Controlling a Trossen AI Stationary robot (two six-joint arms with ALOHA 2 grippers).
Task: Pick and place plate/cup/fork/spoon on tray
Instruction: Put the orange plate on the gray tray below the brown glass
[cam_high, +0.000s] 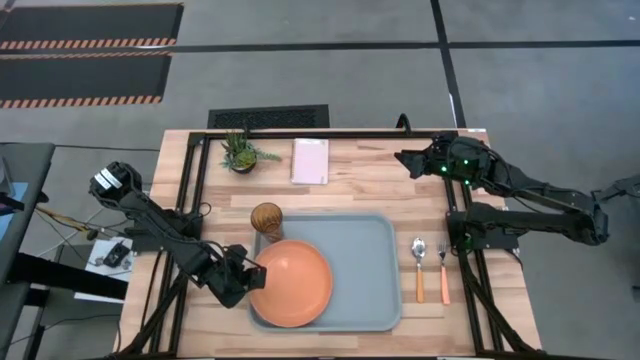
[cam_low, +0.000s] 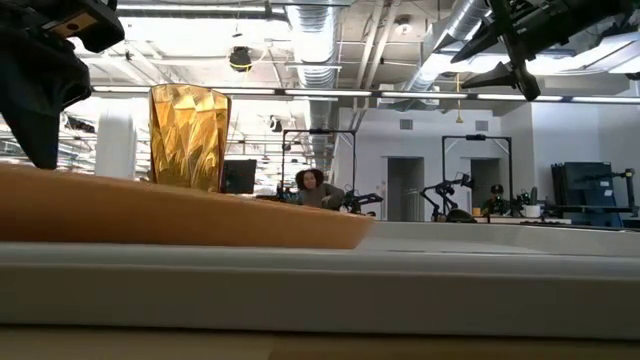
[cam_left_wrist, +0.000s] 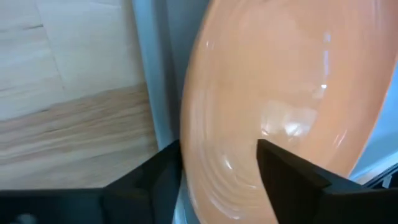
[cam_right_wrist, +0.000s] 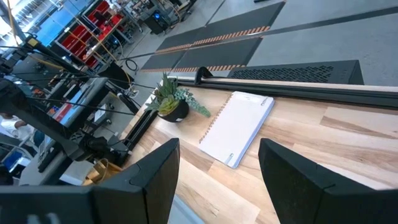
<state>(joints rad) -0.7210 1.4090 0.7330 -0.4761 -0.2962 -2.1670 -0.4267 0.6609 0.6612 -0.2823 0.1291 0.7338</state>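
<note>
High view: the tray (cam_high: 372, 262) carries the plate (cam_high: 292, 283) at its left end, the cup (cam_high: 267, 219) on its far-left corner; the fork (cam_high: 443, 271) and spoon (cam_high: 419, 268) lie on the table (cam_high: 360, 185) right of the tray.

Left wrist view: the left claw (cam_left_wrist: 219, 163) opens around the plate's rim.

Right wrist view: the right claw (cam_right_wrist: 219, 163), spread, hovers beyond the tray's far-right corner.
</note>
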